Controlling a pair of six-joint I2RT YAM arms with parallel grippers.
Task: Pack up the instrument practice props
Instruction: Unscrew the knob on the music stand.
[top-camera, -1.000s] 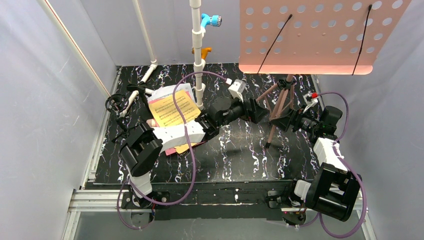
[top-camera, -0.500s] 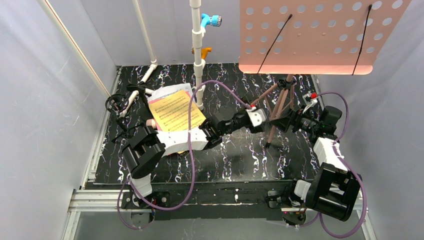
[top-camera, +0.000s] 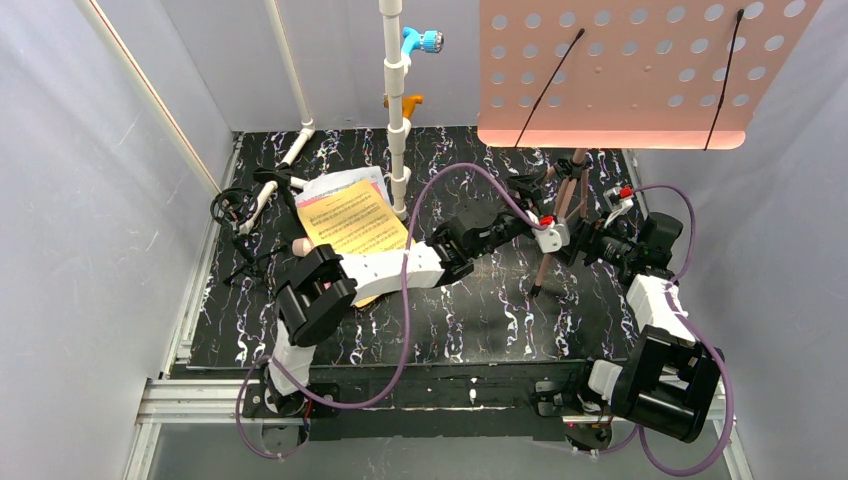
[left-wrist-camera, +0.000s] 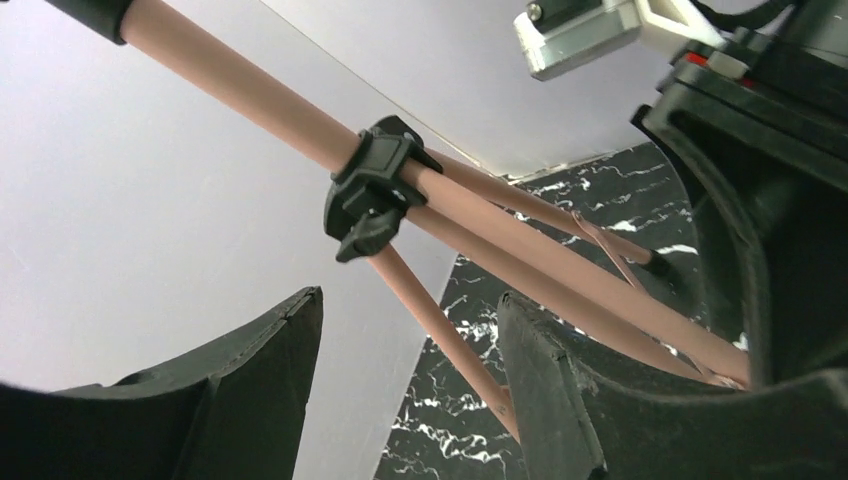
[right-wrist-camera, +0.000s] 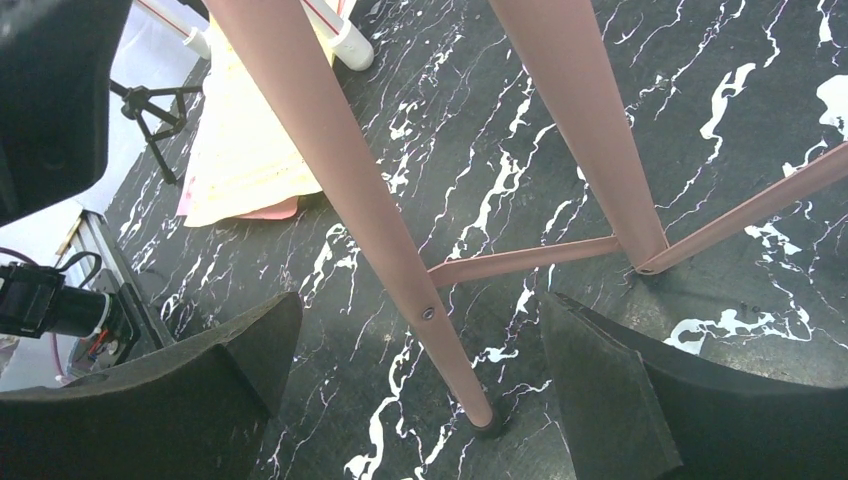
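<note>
The pink music stand rises at the right, its hole-punched desk (top-camera: 640, 70) high above the tripod legs (top-camera: 556, 215). My left gripper (top-camera: 537, 195) reaches in among the legs from the left. In the left wrist view it (left-wrist-camera: 410, 300) is open, and one pink leg (left-wrist-camera: 440, 325) runs between the fingers, close to the right finger (left-wrist-camera: 560, 390). My right gripper (top-camera: 572, 243) is at the tripod from the right. It (right-wrist-camera: 420, 305) stands open around another leg (right-wrist-camera: 400, 270), which touches neither finger. Yellow, white and pink sheet-music pages (top-camera: 350, 225) lie flat at centre-left.
A white pipe frame (top-camera: 397, 110) with blue and orange fittings stands behind the pages. A small black clip (top-camera: 240, 265) and black cabling (top-camera: 232, 205) lie by the left wall. Grey walls close in on both sides. The tripod's thin braces (right-wrist-camera: 520, 262) sit low between the legs.
My left arm has risen a little at the tripod and rolled its wrist; its jaws now straddle a leg. The right arm and the stand have not moved.
</note>
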